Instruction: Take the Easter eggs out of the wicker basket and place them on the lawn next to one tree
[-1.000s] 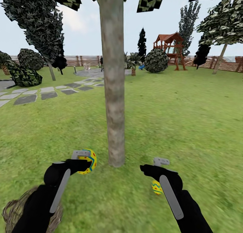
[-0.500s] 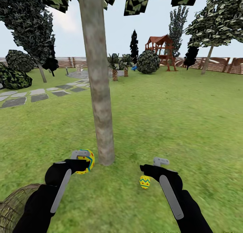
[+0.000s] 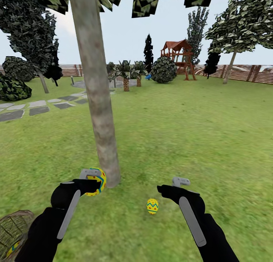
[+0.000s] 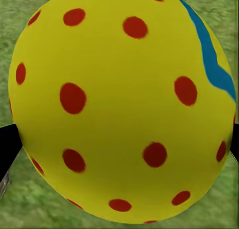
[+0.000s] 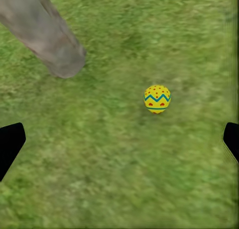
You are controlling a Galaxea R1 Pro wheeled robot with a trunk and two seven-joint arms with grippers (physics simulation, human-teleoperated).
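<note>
Grass of the lawn [image 3: 212, 140] runs back to a slatted fence and a red playset, and against the two earlier head pictures the whole view has swung: the tree [image 3: 96, 114] trunk now stands further toward the left of the frame, which is camera motion, not a move of the tree. At far left, the wicker basket [image 3: 11, 229] shows at the frame edge, and you can see a patch of yellow inside it that is probably the third egg. Your left gripper [image 3: 92, 180] is closed on the held egg [image 3: 96, 181], which hangs just beside the trunk base; the left wrist view confirms the egg [image 4: 122, 107] sits between the fingers. Next, the released egg [image 3: 152, 206] lies on the grass near the trunk, and earlier it showed right by the right gripper [image 3: 175, 185], whereas now it sits apart from it. That gripper hovers with its jaws spread and empty, angled down over the grass. Judge one egg placed and two remaining.
</note>
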